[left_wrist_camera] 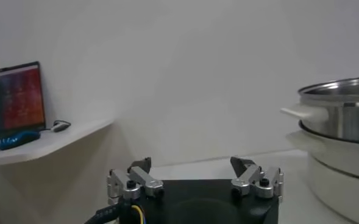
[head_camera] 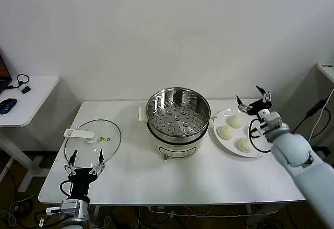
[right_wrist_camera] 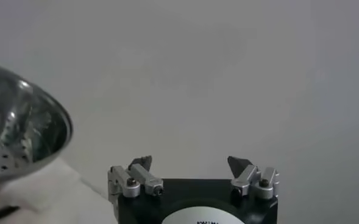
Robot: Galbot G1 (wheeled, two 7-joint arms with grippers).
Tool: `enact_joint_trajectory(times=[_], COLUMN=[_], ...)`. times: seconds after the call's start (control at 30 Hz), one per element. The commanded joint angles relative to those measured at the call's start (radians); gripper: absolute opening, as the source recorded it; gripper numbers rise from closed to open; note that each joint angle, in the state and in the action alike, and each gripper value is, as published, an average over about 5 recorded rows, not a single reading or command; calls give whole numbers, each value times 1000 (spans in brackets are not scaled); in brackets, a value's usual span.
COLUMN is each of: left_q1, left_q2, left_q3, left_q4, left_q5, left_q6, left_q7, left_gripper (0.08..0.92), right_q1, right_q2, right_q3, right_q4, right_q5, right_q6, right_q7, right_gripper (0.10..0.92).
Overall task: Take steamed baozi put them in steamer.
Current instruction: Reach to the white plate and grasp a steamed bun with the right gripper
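Steamer [head_camera: 178, 115] mid-worktop [head_camera: 209, 177] with bare perforated floor, four steamed baozi [head_camera: 235, 121] on white plate [head_camera: 225, 143] just right of it, right claw [head_camera: 254, 102] spread wide above the plate's far edge, left claw [head_camera: 85, 163] wide, parked at near edge by glass lid [head_camera: 94, 137].

head: high, downward | wrists: low, level | shared: steamer [head_camera: 177, 115]

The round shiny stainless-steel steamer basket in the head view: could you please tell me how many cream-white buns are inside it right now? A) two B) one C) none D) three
C: the round shiny stainless-steel steamer basket shows only its bare perforated floor, while four small cream-white buns lie on the flat white plate beside it.
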State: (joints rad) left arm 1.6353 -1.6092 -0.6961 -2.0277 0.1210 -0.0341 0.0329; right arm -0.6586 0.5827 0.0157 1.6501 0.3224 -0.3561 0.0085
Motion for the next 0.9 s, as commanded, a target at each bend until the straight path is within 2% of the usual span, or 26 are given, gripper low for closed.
enact_joint_trajectory(times=[0.03, 0.23, 0.57, 0.73, 0.9], left_q1=[-2, -4, -3, -4, -6], left_q2=[-49, -49, -49, -49, -49], left_q3=[19, 31, 24, 24, 25], left_q4=[18, 31, 39, 49, 58], left_q5=[17, 22, 12, 15, 23], left_q6=[-14, -21, -28, -37, -44], left_q7=[1, 5, 6, 5, 5], left_gripper=[823, 823, 823, 823, 823], right_q1=[655, 896, 1249, 1355, 1329], right_q2=[-183, -132, 27, 118, 200], right_q3=[-631, -964, -1441, -1568, -1576], right_q4=[-219, -344, -579, -710, -847], right_q5=[44, 59, 7, 7, 9], right_q6=[-131, -82, 170, 304, 395], right_q7=[-257, -450, -752, -897, -1008], right_gripper=[823, 823, 823, 823, 823])
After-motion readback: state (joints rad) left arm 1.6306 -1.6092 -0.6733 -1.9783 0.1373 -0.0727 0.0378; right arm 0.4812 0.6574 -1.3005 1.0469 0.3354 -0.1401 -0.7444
